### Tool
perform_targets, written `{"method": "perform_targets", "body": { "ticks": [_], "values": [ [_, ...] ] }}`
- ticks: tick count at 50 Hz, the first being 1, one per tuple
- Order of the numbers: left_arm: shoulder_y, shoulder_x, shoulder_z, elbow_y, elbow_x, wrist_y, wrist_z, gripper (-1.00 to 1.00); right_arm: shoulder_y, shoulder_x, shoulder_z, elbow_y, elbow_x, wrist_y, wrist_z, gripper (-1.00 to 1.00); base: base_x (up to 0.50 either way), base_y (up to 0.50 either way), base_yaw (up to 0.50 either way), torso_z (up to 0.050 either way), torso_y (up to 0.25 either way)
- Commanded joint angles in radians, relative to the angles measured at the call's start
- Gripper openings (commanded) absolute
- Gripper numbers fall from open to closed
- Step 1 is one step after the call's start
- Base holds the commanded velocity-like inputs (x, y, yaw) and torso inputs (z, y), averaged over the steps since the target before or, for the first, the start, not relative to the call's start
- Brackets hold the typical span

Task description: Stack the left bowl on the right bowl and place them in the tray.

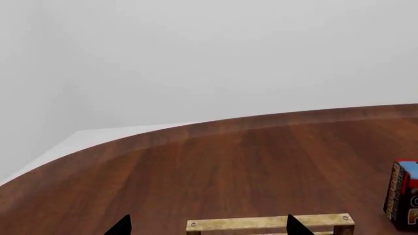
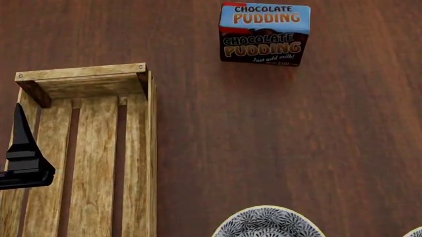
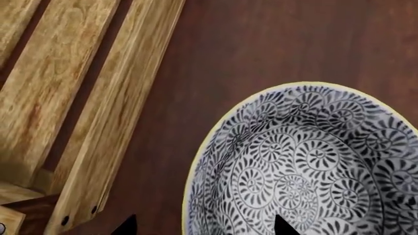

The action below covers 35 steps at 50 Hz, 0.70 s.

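On the dark reddish-brown wooden table [image 2: 277,148] the rectangular light-wood slatted tray [image 2: 92,148] lies at the left of the head view, its low plank sides and corner posts showing, nothing visible inside it. Over its left slats hangs the black left gripper [image 2: 23,163]; only one pointed finger shows there, while its wrist view shows two dark tips set well apart with nothing between them. At the near edge sits the left bowl [image 2: 267,224], white with a black swirl pattern and a pale yellow rim, just right of the tray and apart from it. A sliver of the right bowl [image 2: 416,233] shows at the corner. Directly above the left bowl's left rim hovers the right gripper [image 3: 202,227], its two dark tips spread wide and empty. Farther back stands a blue-and-brown chocolate pudding box [image 2: 264,33], well clear of tray and bowls
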Motion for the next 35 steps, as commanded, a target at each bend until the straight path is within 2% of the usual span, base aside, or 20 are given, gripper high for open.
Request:
{"method": "perform_targets", "body": {
  "ticks": [1,35],
  "values": [
    [0.0,-0.001,0.007,-0.004,0.002,0.003,-0.003,1.0,-0.031,-0.003,0.003,0.055,-0.004,-0.014,-0.064,1.0,0.0,0.0,0.0,0.0,0.0],
    [-0.01,-0.009,0.01,-0.006,0.003,-0.012,-0.021,1.0,-0.108,-0.017,0.013,0.191,0.002,-0.051,-0.216,1.0,0.0,0.0,0.0,0.0,0.0]
  ]
}}
